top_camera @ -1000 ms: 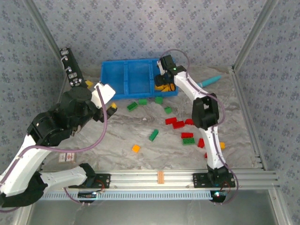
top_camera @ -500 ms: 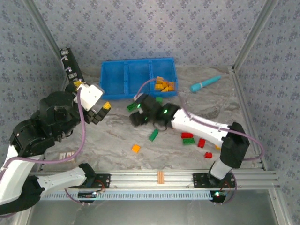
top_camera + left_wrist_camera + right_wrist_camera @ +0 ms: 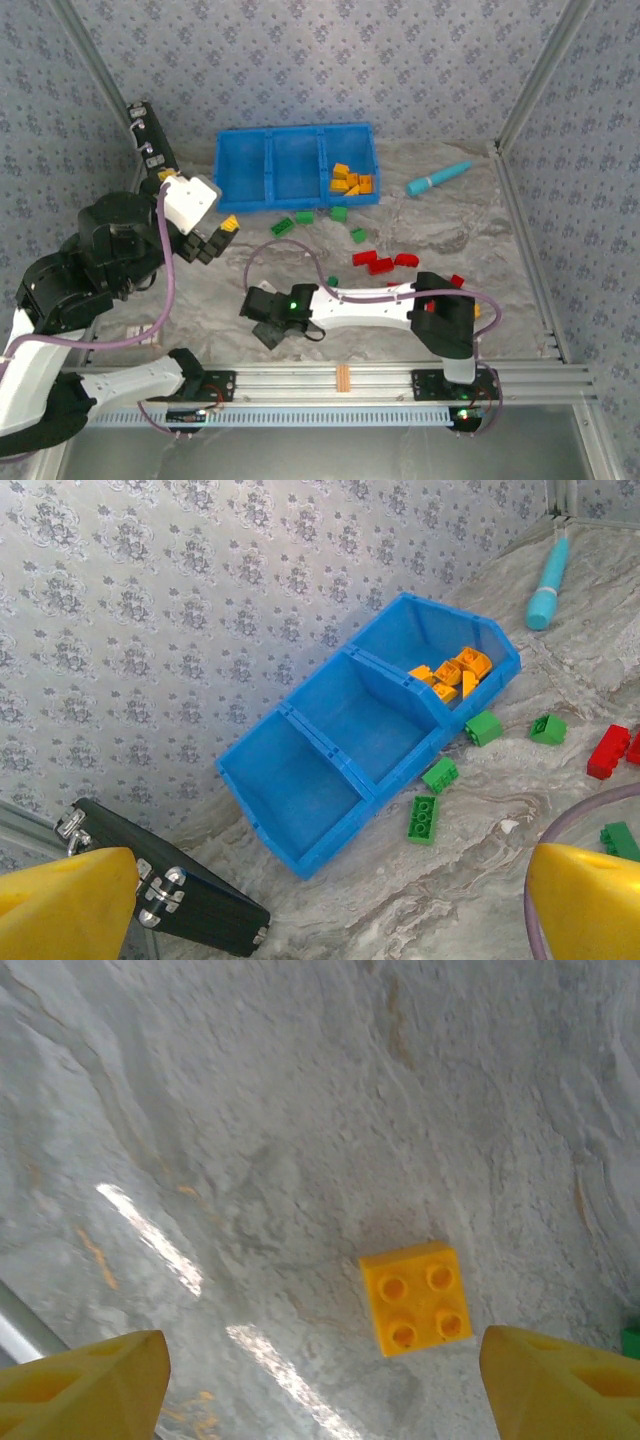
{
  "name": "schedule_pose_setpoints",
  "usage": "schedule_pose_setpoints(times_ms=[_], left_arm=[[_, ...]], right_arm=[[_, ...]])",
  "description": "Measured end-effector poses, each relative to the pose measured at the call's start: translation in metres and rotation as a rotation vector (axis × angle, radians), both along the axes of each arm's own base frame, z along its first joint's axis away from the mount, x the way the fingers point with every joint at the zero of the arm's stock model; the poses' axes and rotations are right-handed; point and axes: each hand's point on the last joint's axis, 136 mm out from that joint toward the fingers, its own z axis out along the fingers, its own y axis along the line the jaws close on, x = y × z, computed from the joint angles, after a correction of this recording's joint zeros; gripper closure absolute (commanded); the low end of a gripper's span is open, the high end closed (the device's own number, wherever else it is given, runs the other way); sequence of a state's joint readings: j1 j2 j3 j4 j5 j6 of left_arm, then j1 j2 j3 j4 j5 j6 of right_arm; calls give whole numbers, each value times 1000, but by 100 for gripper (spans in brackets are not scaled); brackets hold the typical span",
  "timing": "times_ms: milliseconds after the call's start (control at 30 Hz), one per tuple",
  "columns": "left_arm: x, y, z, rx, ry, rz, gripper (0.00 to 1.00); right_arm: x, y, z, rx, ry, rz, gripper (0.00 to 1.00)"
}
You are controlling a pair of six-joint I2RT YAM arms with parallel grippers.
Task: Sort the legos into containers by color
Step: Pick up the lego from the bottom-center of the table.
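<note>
Top view: blue bin (image 3: pixel 245 205) at 12 o'clock of the table (image 3: pixel 480 235), three compartments side by side. The right compartment (image 3: pixel 365 150) holds a heap of orange-yellow bricks (image 3: pixel 350 181). Four green bricks (image 3: pixel 305 217) lie loose on the table at 6 o'clock of the bin, near its front wall and apart from each other. Red bricks (image 3: pixel 380 265) sit clustered mid-table, at 5 o'clock from the bin, with one more red off at 3 o'clock of the cluster, beside the right arm. Teal stick (image 3: pixel 438 179) lies at 3 o'clock of the bin, well apart from it. Black panel (image 3: pixel 150 145) with silver parts is at 9 o'clock of the bin, against the left wall.

Left gripper (image 3: pixel 325 900): up off the table at 8 o'clock of the bin, yellow fingers spread wide, nothing between them. Its wrist camera looks down at the bin and the green bricks.

Right gripper (image 3: pixel 322 1382): low over the table near the 6 o'clock edge, arm stretched across toward the left side. Its jaws stand wide apart and empty. In the right wrist view an orange-yellow 2x2 brick (image 3: pixel 415 1297) lies flat on the table, studs up, at 1 o'clock from the gap's middle. It is nearer the right fingertip and touches neither.
</note>
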State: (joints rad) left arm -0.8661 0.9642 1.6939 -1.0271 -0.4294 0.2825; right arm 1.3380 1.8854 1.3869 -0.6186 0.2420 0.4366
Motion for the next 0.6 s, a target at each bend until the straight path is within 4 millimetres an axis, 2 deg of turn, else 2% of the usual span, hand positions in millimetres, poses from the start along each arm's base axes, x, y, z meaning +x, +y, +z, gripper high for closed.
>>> schedule_pose_setpoints(times_ms=[200,333,500,600], left_arm=[[2,-3,-2,6,9,1,0],[5,-5,-5,15,17,1,0],[8,-9,-8,27,27,2,0],[10,-12,-10,35,34,2,0]], right_arm=[[3,-8,-6,-50,-29,23,14],[9,-17,-19,-95,-32,39,14],[23,-32,-34,-136,-29,34,15],[32,-31,-36,-122,-29,33,16]])
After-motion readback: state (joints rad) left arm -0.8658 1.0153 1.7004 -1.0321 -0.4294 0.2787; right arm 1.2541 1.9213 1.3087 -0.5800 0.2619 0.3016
